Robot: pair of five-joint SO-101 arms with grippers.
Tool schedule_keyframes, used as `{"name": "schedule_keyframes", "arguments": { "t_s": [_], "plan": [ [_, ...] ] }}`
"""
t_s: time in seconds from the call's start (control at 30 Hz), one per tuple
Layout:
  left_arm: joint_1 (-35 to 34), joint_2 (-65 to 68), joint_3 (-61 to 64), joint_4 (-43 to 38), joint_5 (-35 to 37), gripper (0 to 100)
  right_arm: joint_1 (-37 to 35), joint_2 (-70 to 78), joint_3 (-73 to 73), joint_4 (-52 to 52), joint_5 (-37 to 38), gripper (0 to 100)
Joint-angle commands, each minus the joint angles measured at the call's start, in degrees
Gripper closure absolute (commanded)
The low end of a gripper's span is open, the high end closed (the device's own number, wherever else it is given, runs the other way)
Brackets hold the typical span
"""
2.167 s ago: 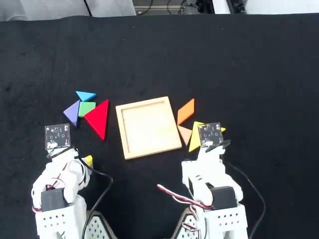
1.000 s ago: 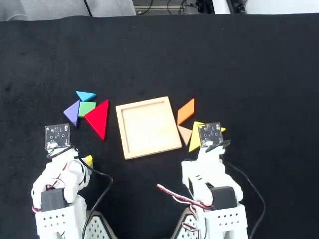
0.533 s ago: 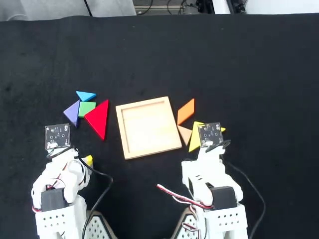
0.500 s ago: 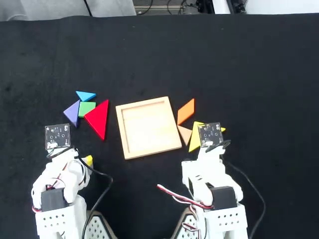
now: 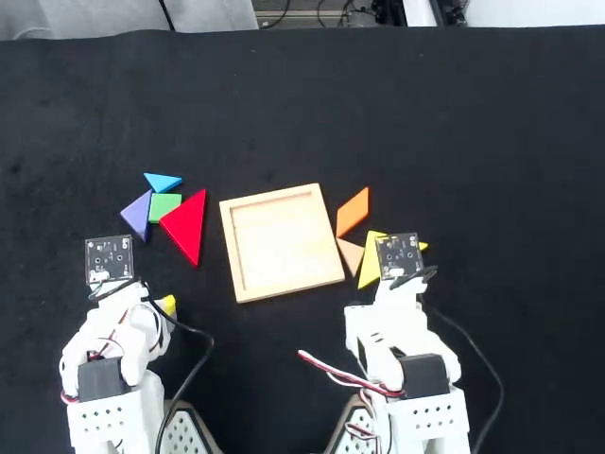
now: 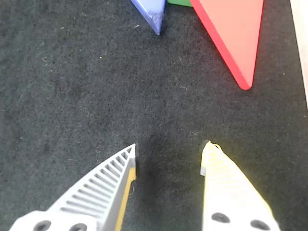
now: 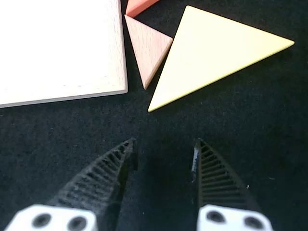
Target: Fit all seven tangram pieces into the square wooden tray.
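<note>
The square wooden tray [image 5: 281, 241] lies in the middle of the black table with nothing in it; its corner [image 7: 57, 48] shows in the right wrist view. Left of it lie a red triangle [image 5: 187, 225] [image 6: 231, 33], a purple triangle [image 5: 138, 214] [image 6: 151, 12], a green square [image 5: 164, 206] and a blue triangle [image 5: 163, 182]. Right of it lie an orange parallelogram [image 5: 353, 210], a tan triangle [image 5: 350, 253] [image 7: 147, 48] and a yellow triangle [image 5: 369, 260] [image 7: 211, 55]. My left gripper [image 6: 168, 149] hangs open over bare cloth just short of the red triangle. My right gripper [image 7: 163, 144] is open, just short of the yellow triangle.
Both arm bases [image 5: 109, 378] [image 5: 406, 374] sit at the table's near edge. The black cloth stretches wide and bare behind the tray. Cables [image 5: 326, 369] run between the bases.
</note>
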Motion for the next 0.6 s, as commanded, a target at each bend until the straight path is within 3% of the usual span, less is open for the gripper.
{"name": "schedule_keyframes", "arguments": {
  "t_s": [0.0,0.57],
  "plan": [
    [-0.2,-0.4,1.1,0.3,0.4,78,0.6,-4.9,-0.2,0.3,0.0,80.7],
    [-0.2,-0.4,1.1,0.3,0.4,78,-2.0,-4.9,-0.2,0.3,0.0,80.5]
  ]
}}
